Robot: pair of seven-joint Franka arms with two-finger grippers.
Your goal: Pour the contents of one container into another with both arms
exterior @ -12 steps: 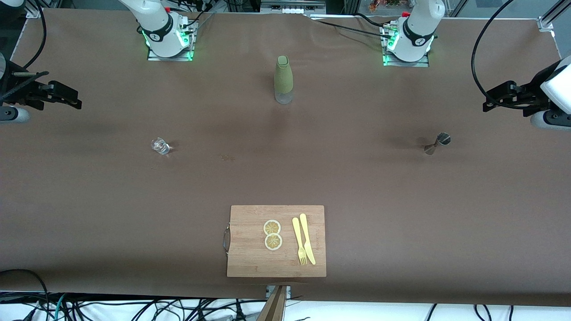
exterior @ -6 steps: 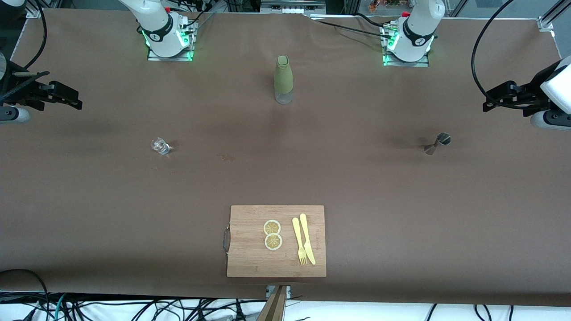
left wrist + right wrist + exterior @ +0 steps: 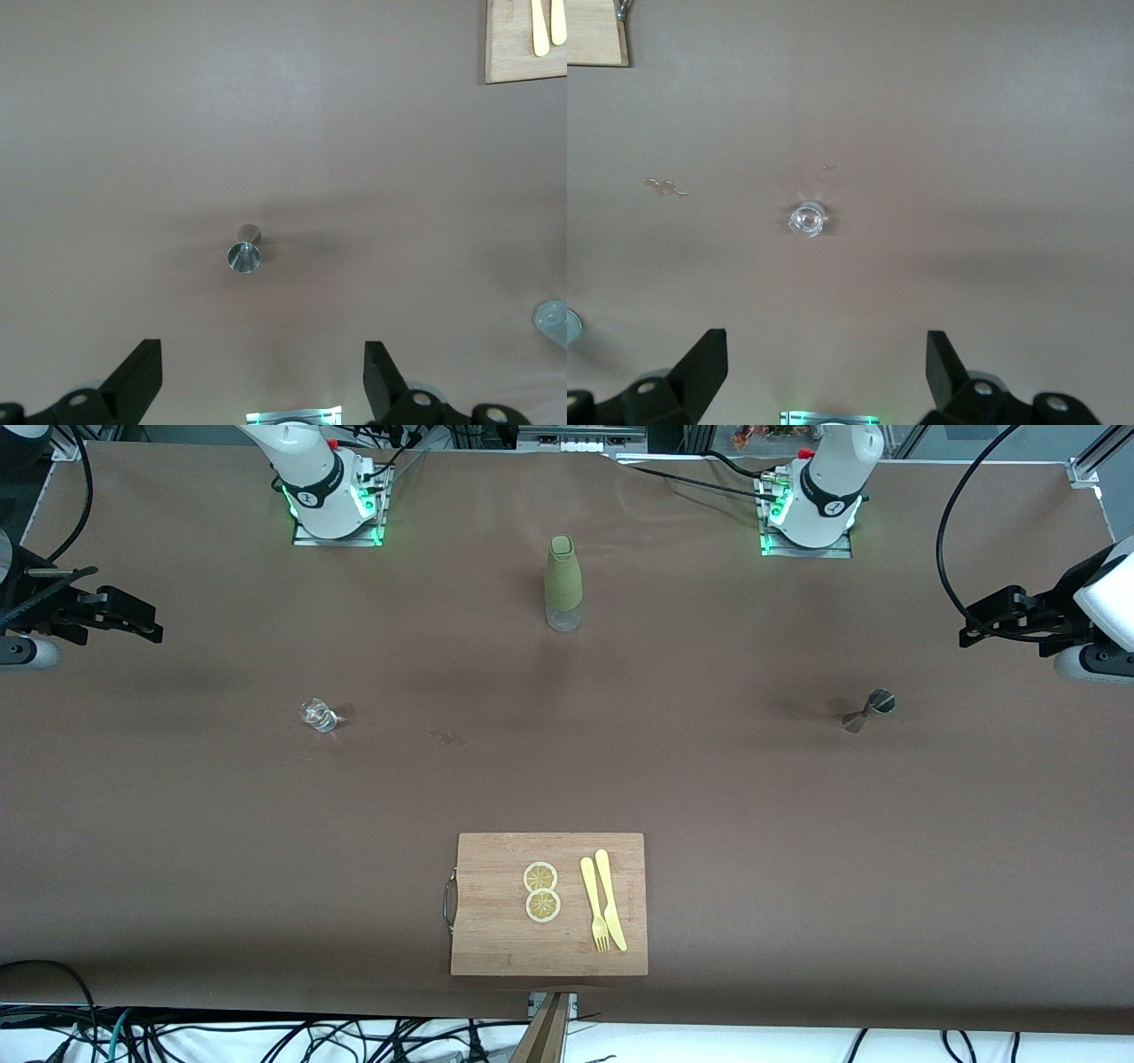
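Jigger (image 3: 868,709) stood upright on the bench (image 3: 709,797) toward the left arm's end, tumbler (image 3: 317,715) toward the right arm's; left end effector (image 3: 979,627) hung nearer the jigger, right end effector (image 3: 142,624) nearer the tumbler; both wide apart, empty.

Shiny metal jigger (image 3: 867,710), clear glass tumbler (image 3: 317,715), matt brown table (image 3: 709,797), wooden board (image 3: 496,921).

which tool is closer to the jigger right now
Left. The left tool hangs open at its own end of the table, close to the jigger, which stands untouched. The right tool, also open, is at the other end, near the glass.
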